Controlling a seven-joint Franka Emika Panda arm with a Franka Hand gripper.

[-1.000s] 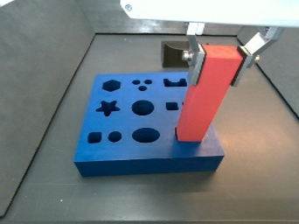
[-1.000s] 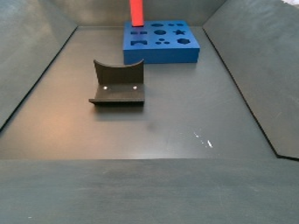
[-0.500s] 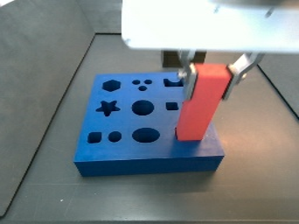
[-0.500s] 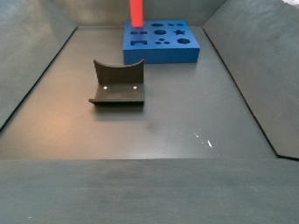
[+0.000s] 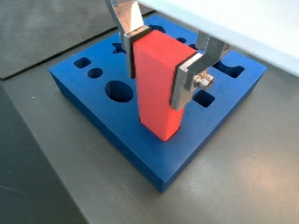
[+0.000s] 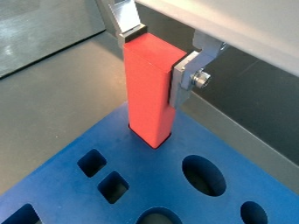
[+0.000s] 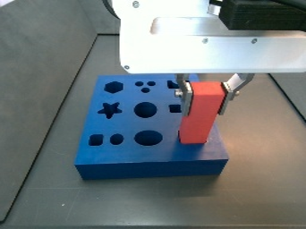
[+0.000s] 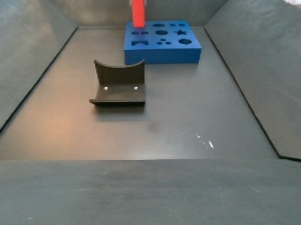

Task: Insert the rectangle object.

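The red rectangle object (image 7: 199, 114) stands upright on the blue block (image 7: 120, 157), its lower end at or in a slot near the block's edge; how deep it sits is hidden. It also shows in both wrist views (image 5: 159, 83) (image 6: 149, 87) and in a side view (image 8: 137, 11). The gripper (image 5: 156, 61) is shut on the bar's upper part, one silver finger on each side (image 6: 156, 59). In a side view the gripper (image 7: 203, 89) hangs under the white wrist housing. The blue block (image 8: 165, 50) has several shaped holes in its top.
A dark grey block with a curved notch (image 8: 119, 83) lies on the dark floor well away from the blue block. Raised tray walls (image 8: 35, 79) run along the sides. Round and square holes (image 6: 205, 175) lie close to the bar.
The gripper has come down with the red bar in it. The bar stands shorter above the blue block than before, and the white wrist housing now fills the top of the side view.
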